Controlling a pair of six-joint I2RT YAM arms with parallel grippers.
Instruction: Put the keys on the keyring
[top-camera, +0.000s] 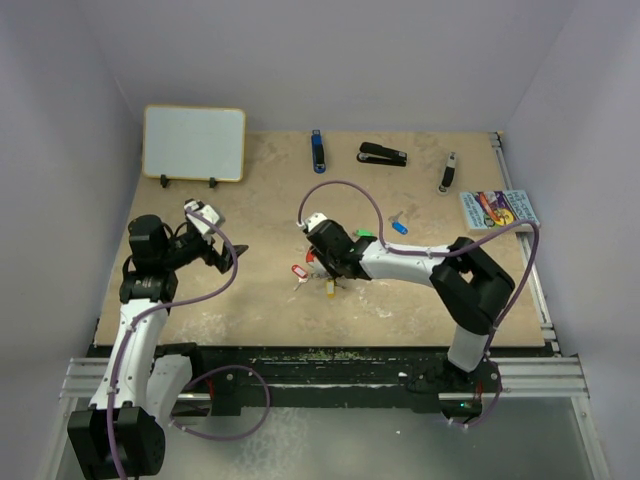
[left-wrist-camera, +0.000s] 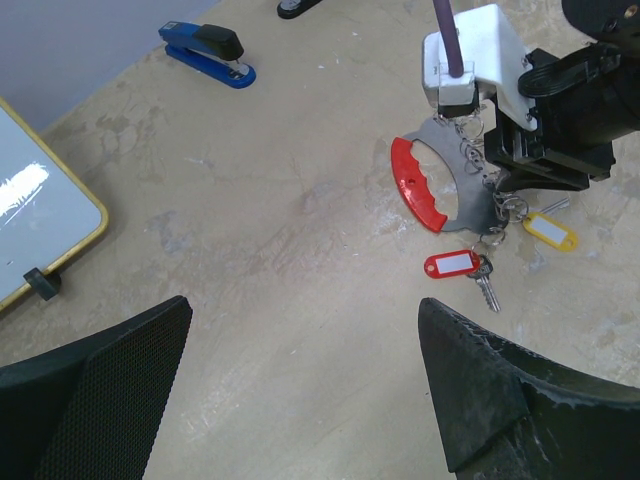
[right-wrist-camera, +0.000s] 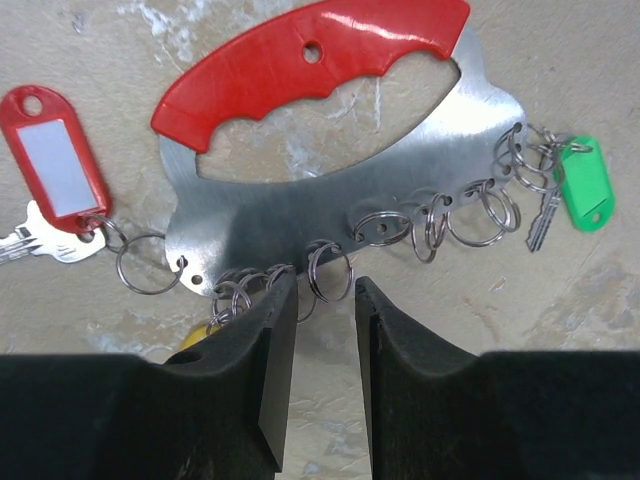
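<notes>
The keyring, a red crescent handle (right-wrist-camera: 310, 55) on a silvery plate (right-wrist-camera: 300, 205) with several split rings along its edge, lies flat on the table (top-camera: 312, 256). It also shows in the left wrist view (left-wrist-camera: 418, 186). A red-tagged key (right-wrist-camera: 55, 160) hangs on a ring at one end and a green-tagged key (right-wrist-camera: 584, 184) at the other. A yellow tag (left-wrist-camera: 550, 231) lies half under my right gripper. A blue-tagged key (top-camera: 399, 226) lies apart, to the right. My right gripper (right-wrist-camera: 322, 285) is slightly open, its tips either side of one ring. My left gripper (left-wrist-camera: 305, 305) is wide open and empty, to the left.
A whiteboard (top-camera: 194, 143) stands at the back left. A blue-and-black stapler, a black stapler (top-camera: 383, 154) and a dark pen-like item (top-camera: 448, 172) lie along the back. A colourful booklet (top-camera: 497, 209) sits at the right edge.
</notes>
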